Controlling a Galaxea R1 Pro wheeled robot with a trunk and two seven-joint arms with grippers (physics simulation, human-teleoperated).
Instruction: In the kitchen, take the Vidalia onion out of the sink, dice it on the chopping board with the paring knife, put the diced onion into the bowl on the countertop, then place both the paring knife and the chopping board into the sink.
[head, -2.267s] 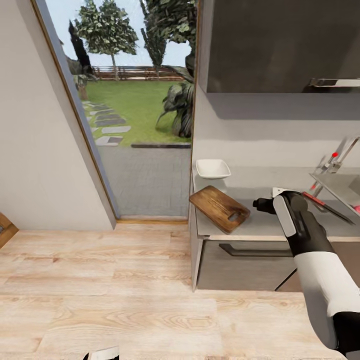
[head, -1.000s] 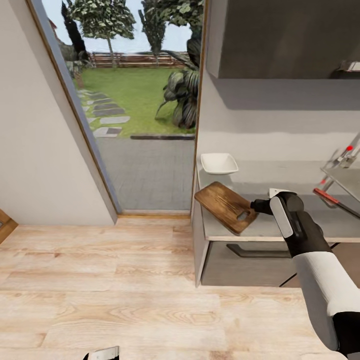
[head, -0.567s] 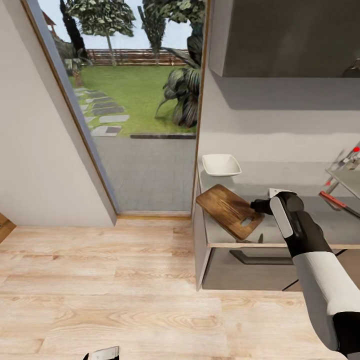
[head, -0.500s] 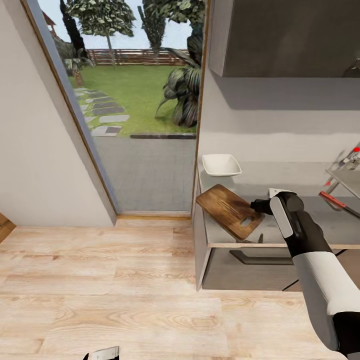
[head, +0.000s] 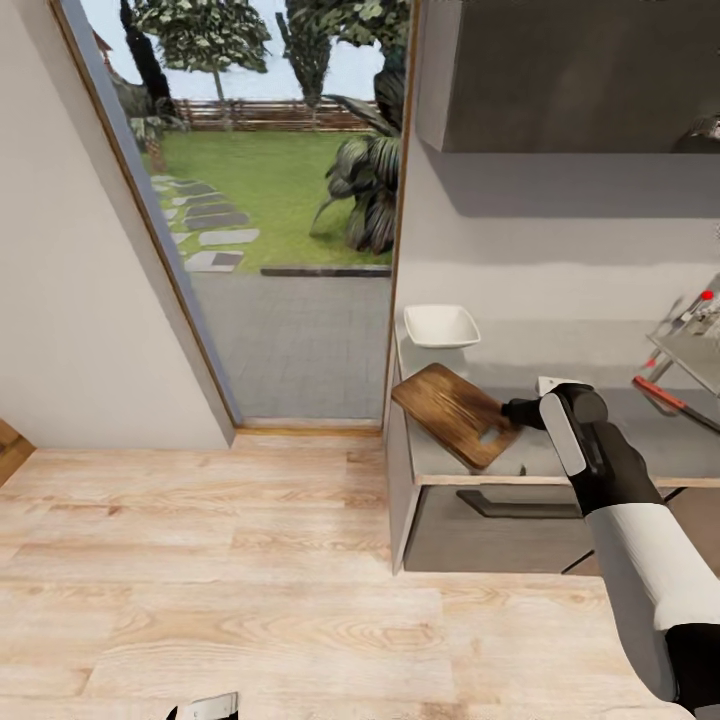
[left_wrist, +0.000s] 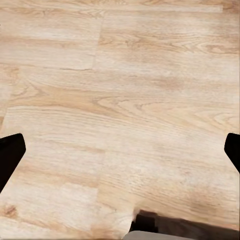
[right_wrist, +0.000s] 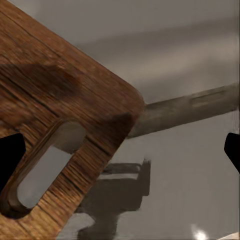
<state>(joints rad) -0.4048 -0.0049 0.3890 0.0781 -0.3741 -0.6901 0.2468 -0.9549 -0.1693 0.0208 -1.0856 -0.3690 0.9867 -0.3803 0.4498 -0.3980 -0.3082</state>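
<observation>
The chopping board (head: 452, 410) lies askew on the left end of the countertop (head: 600, 440), its handle slot toward the front edge. My right gripper (head: 510, 411) hovers open at that slot end. In the right wrist view the slotted corner of the board (right_wrist: 65, 115) lies between the wide-apart fingertips (right_wrist: 10, 157). Behind the board sits the white bowl (head: 440, 326). The paring knife (head: 672, 398) lies at the far right, beside the sink (head: 698, 352) and its tap. The onion is out of view. My left gripper (left_wrist: 120, 150) hangs open over the floor.
A glass door to the garden (head: 270, 200) stands left of the counter. A dark wall cabinet (head: 570, 75) hangs above the worktop. Pale wood floor (head: 250, 580) stretches in front. A dark drawer handle (head: 520, 503) runs under the counter's front edge.
The camera has shifted, so the counter sits a little further right in the picture. My right gripper has closed in on the board's slot end and now overlaps it. The board lies as before.
</observation>
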